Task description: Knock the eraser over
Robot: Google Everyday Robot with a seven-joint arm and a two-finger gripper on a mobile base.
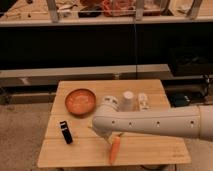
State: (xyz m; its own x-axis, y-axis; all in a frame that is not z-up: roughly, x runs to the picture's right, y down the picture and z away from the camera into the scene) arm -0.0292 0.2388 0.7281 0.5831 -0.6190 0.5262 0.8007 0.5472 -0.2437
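Note:
The eraser (65,132) is a small black block standing upright on the left part of the wooden table (75,155). My white arm (160,122) reaches in from the right, low over the table. My gripper (99,131) is at the arm's left end, near the table's middle. It is to the right of the eraser and apart from it. The arm hides most of the gripper.
An orange bowl (80,101) sits at the back left. A white cup (128,100) and a small bottle (143,101) stand behind the arm. An orange carrot-like object (115,149) lies near the front edge. Shelving stands behind the table.

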